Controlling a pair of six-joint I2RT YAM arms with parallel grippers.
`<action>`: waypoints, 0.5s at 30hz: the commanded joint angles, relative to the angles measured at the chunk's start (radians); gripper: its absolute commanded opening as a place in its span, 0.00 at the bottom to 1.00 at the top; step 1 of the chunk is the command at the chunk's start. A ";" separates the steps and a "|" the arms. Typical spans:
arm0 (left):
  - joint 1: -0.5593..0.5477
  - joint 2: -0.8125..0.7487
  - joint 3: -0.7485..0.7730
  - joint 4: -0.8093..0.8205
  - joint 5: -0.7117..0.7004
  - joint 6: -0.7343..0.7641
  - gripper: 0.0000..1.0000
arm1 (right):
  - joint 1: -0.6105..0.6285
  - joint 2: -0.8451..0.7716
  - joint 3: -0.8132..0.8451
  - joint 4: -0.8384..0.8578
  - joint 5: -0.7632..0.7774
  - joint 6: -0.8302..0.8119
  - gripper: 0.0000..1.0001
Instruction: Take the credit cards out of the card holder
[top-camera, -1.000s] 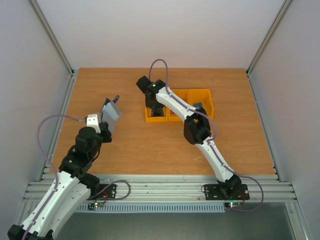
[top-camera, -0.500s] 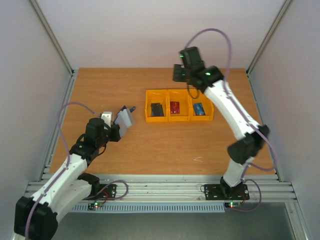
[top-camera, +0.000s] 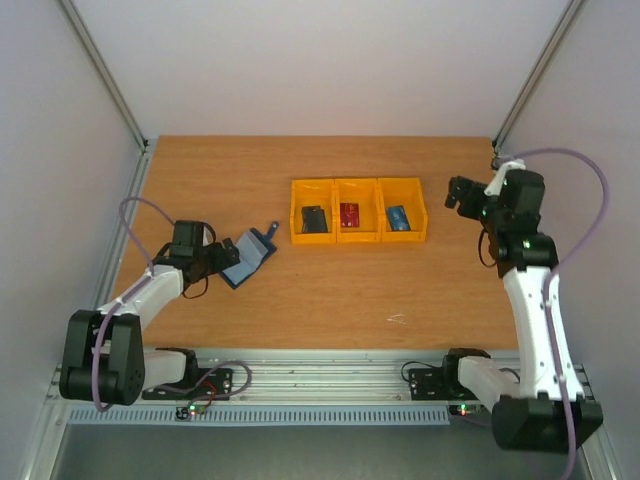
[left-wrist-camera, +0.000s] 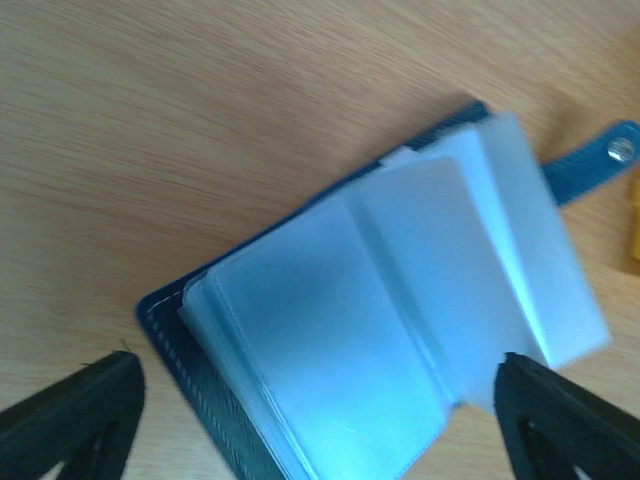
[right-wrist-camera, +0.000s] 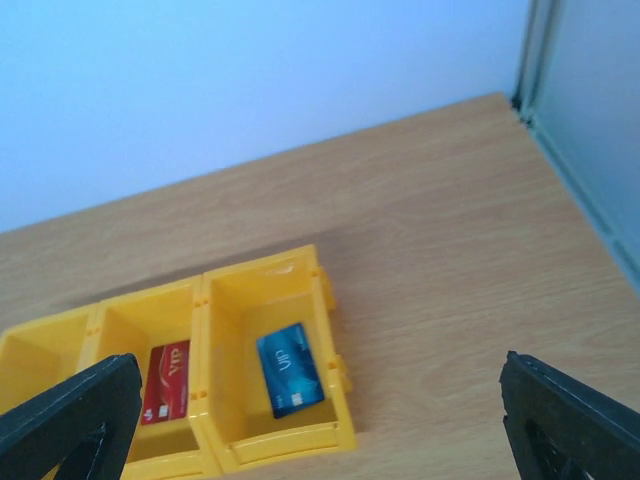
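The card holder (top-camera: 248, 258) lies open on the left part of the bench (top-camera: 400, 290), with its dark navy cover down on the wood. Its clear sleeves (left-wrist-camera: 400, 300) look pale blue-grey and spread upward like pages. The snap tab (left-wrist-camera: 600, 160), with a small silver stud, stretches flat from 1 edge toward the row of 3 orange bins (top-camera: 333, 240). The 3 credit cards lie well apart from the holder, 1 in each bin. The black card (top-camera: 315, 219) is in the left bin, the red card (top-camera: 349, 215) in the middle one and the blue card (top-camera: 398, 217) in the right one. The blue card lies a little turned on the bin floor.
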 joint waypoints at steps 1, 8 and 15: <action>0.003 -0.045 0.052 -0.040 -0.206 -0.019 0.99 | -0.044 -0.160 -0.156 0.162 -0.014 -0.045 0.99; 0.006 -0.218 0.022 0.084 -0.481 0.097 0.99 | -0.045 -0.364 -0.549 0.555 0.081 -0.058 0.98; 0.038 -0.300 -0.284 0.807 -0.545 0.415 1.00 | -0.046 -0.311 -0.754 0.804 0.164 -0.094 0.99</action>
